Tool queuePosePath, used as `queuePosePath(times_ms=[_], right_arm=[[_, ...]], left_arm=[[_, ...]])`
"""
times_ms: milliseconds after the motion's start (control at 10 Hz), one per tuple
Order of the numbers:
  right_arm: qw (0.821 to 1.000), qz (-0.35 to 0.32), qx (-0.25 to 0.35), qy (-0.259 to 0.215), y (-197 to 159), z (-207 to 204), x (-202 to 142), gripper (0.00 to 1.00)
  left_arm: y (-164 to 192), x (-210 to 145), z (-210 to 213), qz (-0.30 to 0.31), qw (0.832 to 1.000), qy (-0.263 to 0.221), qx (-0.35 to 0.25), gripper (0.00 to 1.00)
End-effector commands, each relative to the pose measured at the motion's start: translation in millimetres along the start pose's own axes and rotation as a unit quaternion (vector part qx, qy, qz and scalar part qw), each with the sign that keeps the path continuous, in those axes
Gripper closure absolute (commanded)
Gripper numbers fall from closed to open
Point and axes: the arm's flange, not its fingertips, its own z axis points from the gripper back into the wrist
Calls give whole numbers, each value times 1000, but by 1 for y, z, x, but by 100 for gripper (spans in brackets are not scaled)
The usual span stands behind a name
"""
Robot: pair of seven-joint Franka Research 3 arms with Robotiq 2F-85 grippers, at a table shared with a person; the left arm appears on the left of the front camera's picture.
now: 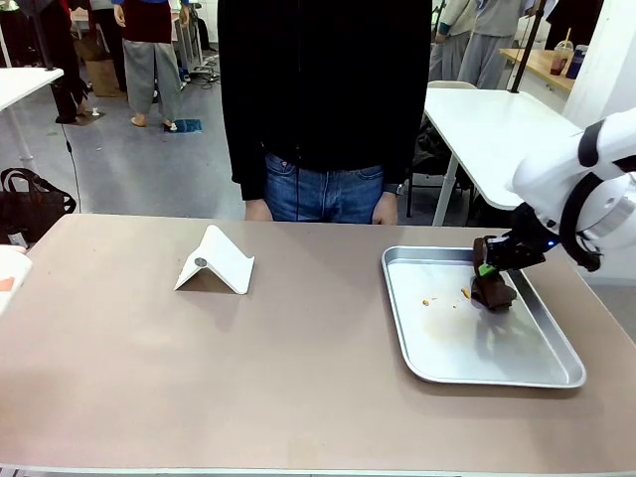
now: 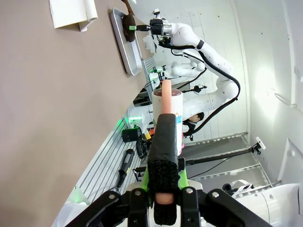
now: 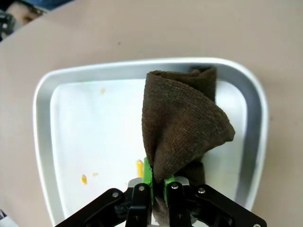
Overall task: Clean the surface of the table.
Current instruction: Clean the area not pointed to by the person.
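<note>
Left end effector (image 2: 163, 182) and right end effector (image 1: 487, 268) both clamped.

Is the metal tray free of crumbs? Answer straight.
No, small orange crumbs lie on the floor of the tray beside the brown cloth that the right gripper pinches.

A brown cloth (image 3: 182, 123) is pinched between the right gripper's (image 1: 484, 268) jaws and hangs over a silver tray (image 1: 477, 343), with orange crumbs (image 1: 464, 293) on the tray floor just beside those jaws. A black-sleeved pink stick (image 2: 163, 142) is clamped in the left gripper's (image 2: 163, 189) jaws. A white folded stand (image 1: 217, 261) lies well to the left of the right jaws, and a person in a black top (image 1: 323, 99) stands beyond them.
</note>
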Motion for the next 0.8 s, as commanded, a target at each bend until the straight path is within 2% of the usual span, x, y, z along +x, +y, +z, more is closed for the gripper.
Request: queuePosePath(times_ms=[0, 200, 300, 700], right_arm=[[1000, -4, 24, 19, 10, -12, 10, 89], [998, 12, 42, 44, 22, -28, 6, 89], [995, 23, 72, 71, 30, -34, 1, 89], [991, 39, 89, 94, 54, -49, -10, 89]], left_arm=[[-7, 1, 4, 0, 1000, -5, -5, 77], [-7, 1, 4, 0, 1000, -5, -5, 77], [-7, 1, 4, 0, 1000, -5, -5, 77], [-7, 1, 4, 0, 1000, -5, -5, 77]])
